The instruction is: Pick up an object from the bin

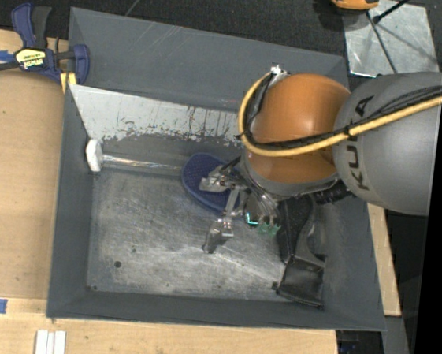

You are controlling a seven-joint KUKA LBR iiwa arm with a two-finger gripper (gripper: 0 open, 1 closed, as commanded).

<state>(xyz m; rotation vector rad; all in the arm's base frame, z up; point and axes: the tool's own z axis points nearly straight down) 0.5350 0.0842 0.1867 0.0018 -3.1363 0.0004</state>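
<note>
My gripper (217,235) hangs under the orange dome, low over the bin's floor a little right of the middle. Its metal tip is above bare floor, just in front of a dark blue rounded dish-like thing (203,180) that lies behind and left of it. A small teal-green thing (267,227) shows close to the gripper's right side, partly hidden by the wrist. A long black object (302,257) lies to the right, running to the front right corner.
A clear tube with a white cap (95,155) lies along the back wall at the left. The arm and dome hide the bin's back right part. The left and front floor is bare grey metal.
</note>
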